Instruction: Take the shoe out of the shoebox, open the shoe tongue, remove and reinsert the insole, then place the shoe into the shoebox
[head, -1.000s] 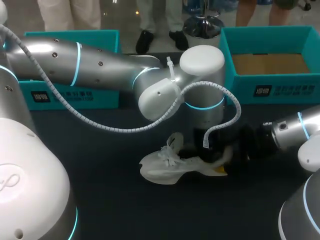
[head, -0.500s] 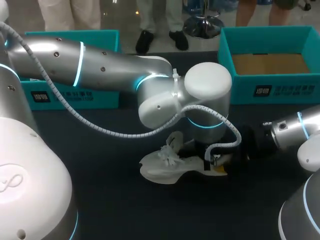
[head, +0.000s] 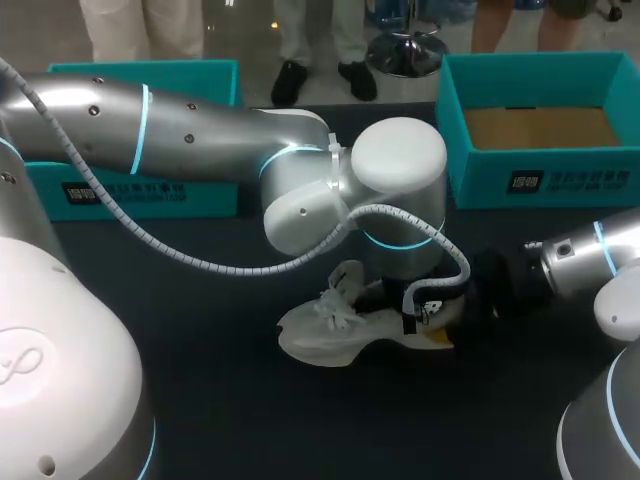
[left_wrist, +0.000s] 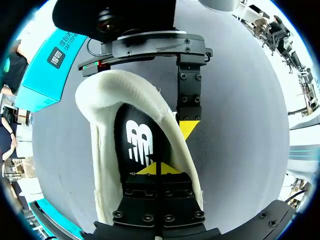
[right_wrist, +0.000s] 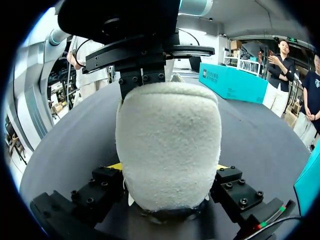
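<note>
A white shoe (head: 325, 335) sits upright on the dark table, toe toward my left. My right gripper (right_wrist: 167, 170) grips its fuzzy white heel (right_wrist: 167, 150), one finger on each side. My left arm (head: 400, 170) reaches across the middle and down into the shoe's opening. In the left wrist view my left gripper (left_wrist: 157, 169) is shut, tips together on the black insole (left_wrist: 137, 142) with its white logo. I cannot tell whether the tips pinch any of the insole. One right fingertip (left_wrist: 187, 127) lies along the shoe's outer side.
An open teal shoebox (head: 540, 182) with a brown cardboard floor stands at the back right. A second teal box (head: 150, 190) stands at the back left, partly behind my left arm. Bare dark table lies in front of the shoe.
My left gripper has shut inside the shoe, and its wrist has turned a little. The shoe and my right arm have stayed put.
</note>
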